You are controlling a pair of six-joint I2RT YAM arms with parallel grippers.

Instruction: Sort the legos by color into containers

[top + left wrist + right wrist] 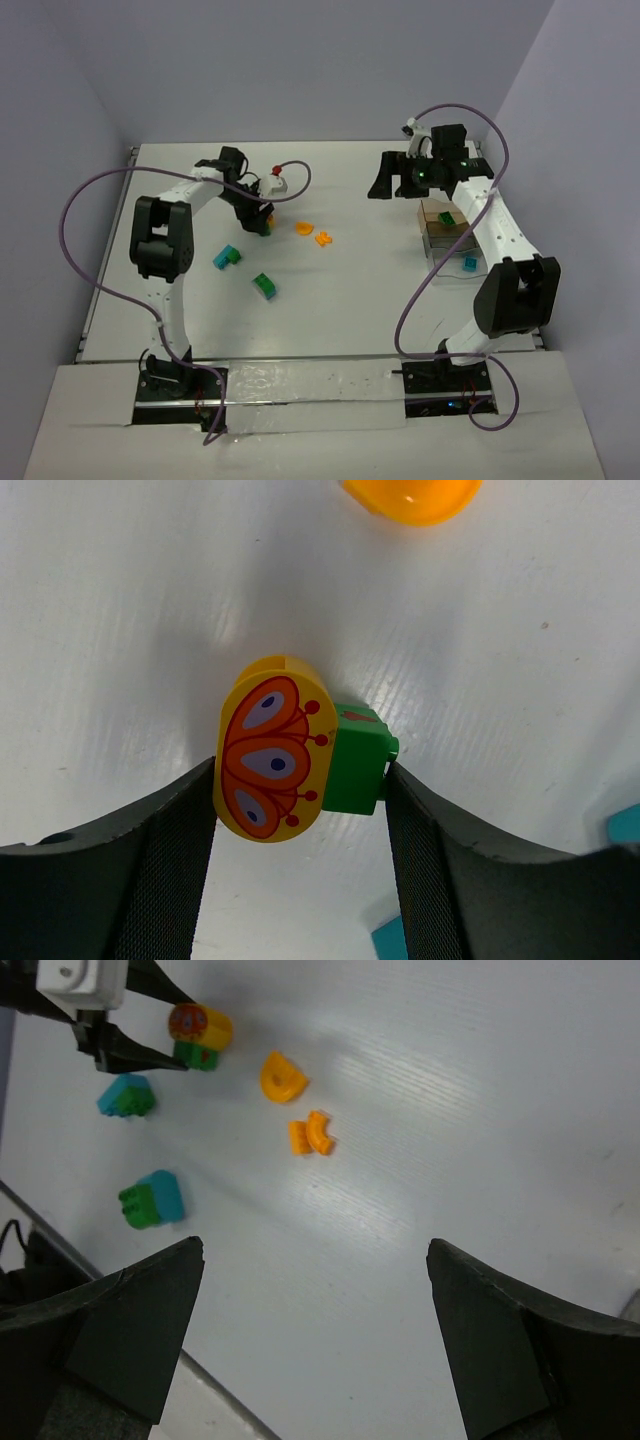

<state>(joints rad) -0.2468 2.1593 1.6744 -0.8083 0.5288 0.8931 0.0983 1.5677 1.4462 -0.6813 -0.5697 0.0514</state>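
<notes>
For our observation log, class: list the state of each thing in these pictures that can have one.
left hand, shut on the yellow-green brick
right hand, open, empty
tan box, holds a green brick
clear box, holds a teal brick
orange bricks, loose on the table
teal-and-green bricks, loose on the table

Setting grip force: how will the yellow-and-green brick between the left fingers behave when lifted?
Probably rigid and light: the yellow-and-green brick looks like small moulded plastic. Its rounded yellow side may slip or pivot against a finger.

yellow patterned lego point(270, 765) joined to green brick point(356, 762), orange pieces point(283, 1077) nearby (teal-green pairs point(153, 1200) apart)
</notes>
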